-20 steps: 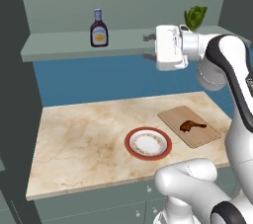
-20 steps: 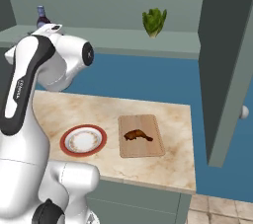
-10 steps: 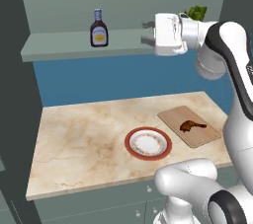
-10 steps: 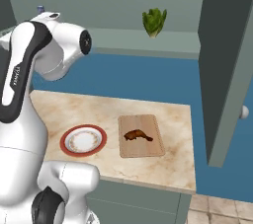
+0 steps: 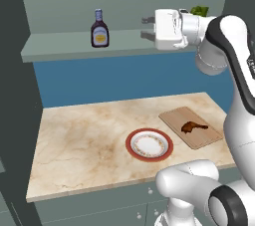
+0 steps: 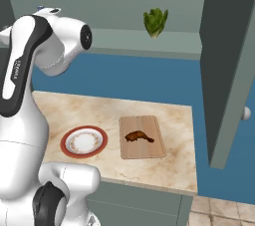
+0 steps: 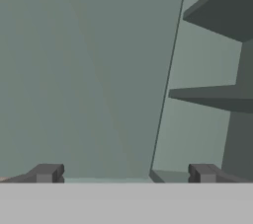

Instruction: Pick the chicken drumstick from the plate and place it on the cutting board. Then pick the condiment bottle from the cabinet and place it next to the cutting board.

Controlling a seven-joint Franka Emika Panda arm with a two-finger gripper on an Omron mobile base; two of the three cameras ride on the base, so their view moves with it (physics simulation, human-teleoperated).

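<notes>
A: The chicken drumstick (image 5: 193, 127) is lying on the cutting board (image 5: 175, 118) near the tabletop's (image 5: 79, 140) right edge, and the plate (image 5: 132, 141) is sitting bare by the front edge. Where is the end effector (image 5: 147, 27) heading?

B: It is hanging at shelf height with its fingers spread wide, gripping nothing, pointing toward the condiment bottle (image 5: 99, 29), which is standing toward the left end of the cabinet (image 5: 55, 46) shelf.

A: Risk?

B: Coming in too low might be clipping the shelf's front edge; a fast approach could be toppling the bottle. Open shelf lies between them, and the leafy vegetable (image 6: 155, 22) is sitting behind.
</notes>
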